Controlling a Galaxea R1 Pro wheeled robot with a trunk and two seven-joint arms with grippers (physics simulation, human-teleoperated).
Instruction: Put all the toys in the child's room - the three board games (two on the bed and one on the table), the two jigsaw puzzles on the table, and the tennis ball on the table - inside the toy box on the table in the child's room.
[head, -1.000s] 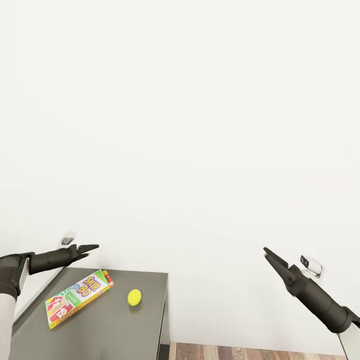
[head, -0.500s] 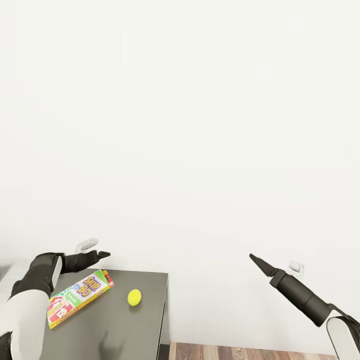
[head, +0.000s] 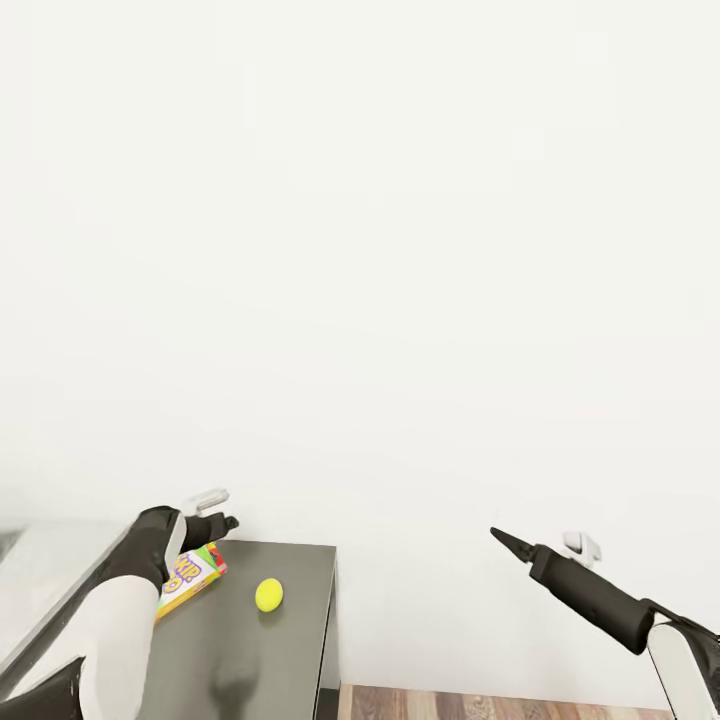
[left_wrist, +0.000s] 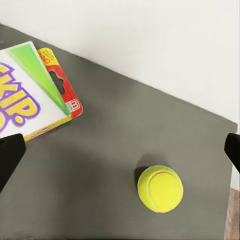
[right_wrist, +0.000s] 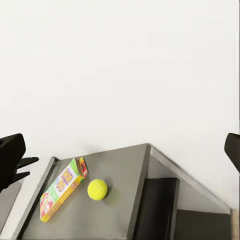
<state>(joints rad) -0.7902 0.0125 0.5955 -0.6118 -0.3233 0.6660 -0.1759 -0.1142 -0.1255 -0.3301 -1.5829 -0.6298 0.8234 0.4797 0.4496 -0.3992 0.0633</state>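
A board game (head: 192, 575), a bright box printed SKIP-BO, lies on a dark-grey-topped unit (head: 290, 640); my left forearm covers its near half. The yellow tennis ball (head: 268, 595) rests just to its right. My left gripper (head: 222, 522) hovers above the far end of the board game, by the wall. In the left wrist view the left gripper (left_wrist: 120, 150) is open, its fingertips wide apart, above the board game (left_wrist: 30, 95) and the tennis ball (left_wrist: 160, 188). My right gripper (head: 500, 538) is open in the air right of the unit, looking at the board game (right_wrist: 61, 194) and tennis ball (right_wrist: 97, 189).
A plain white wall (head: 360, 250) stands right behind the unit. The unit's right edge drops to a wood-plank floor (head: 500, 702). A lighter surface (head: 50, 560) adjoins the unit on the left. An open shelf (right_wrist: 155, 210) shows under the unit's top.
My left arm has swung right and forward over the board game, covering its near part. The right gripper has drifted left and slightly down. Ball and board game have not moved.
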